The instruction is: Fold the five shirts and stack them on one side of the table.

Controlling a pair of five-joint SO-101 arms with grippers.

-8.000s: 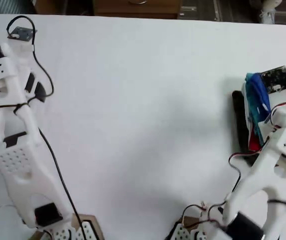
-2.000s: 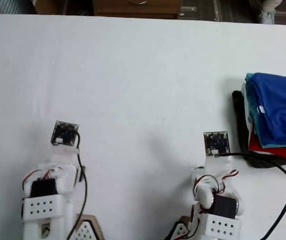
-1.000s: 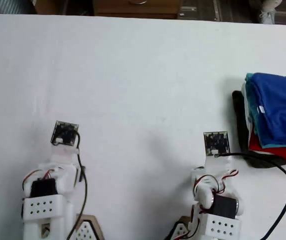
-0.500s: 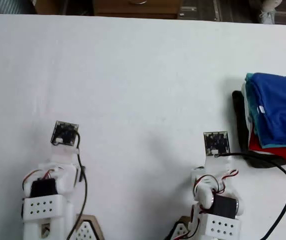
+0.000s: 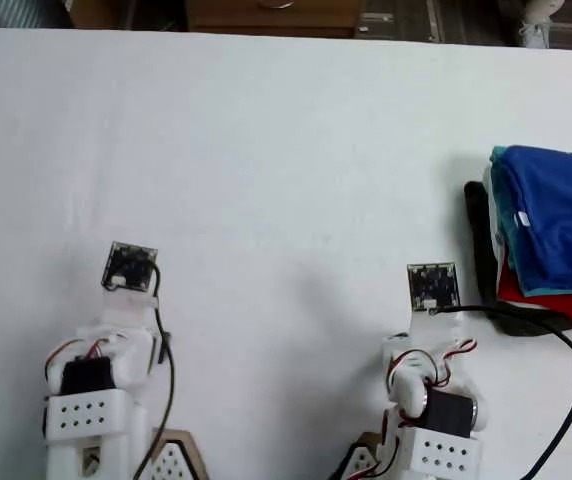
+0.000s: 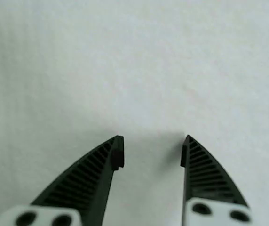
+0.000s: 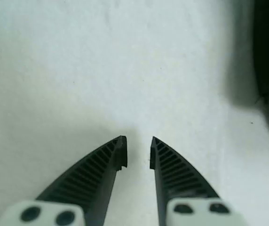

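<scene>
A stack of folded shirts (image 5: 551, 235) lies at the table's right edge, with a blue shirt (image 5: 558, 215) on top, a red one (image 5: 556, 303) under it and a black one (image 5: 478, 240) at the bottom. Both arms are drawn back to the near edge, the left arm (image 5: 96, 380) and the right arm (image 5: 428, 400). My left gripper (image 6: 151, 153) hangs open over bare white cloth, holding nothing. My right gripper (image 7: 138, 153) has its fingers a little apart and is empty too. The black shirt's edge (image 7: 268, 61) lies off to one side of it.
A white cloth covers the table (image 5: 266, 150). A black cable (image 5: 556, 350) runs from the right arm past the stack's near corner. Wooden furniture (image 5: 266, 15) stands beyond the far edge.
Eight seconds ago the left arm stretched along the left edge and the right arm was over the stack. Both have drawn back to the near edge and kept still over the last two seconds.
</scene>
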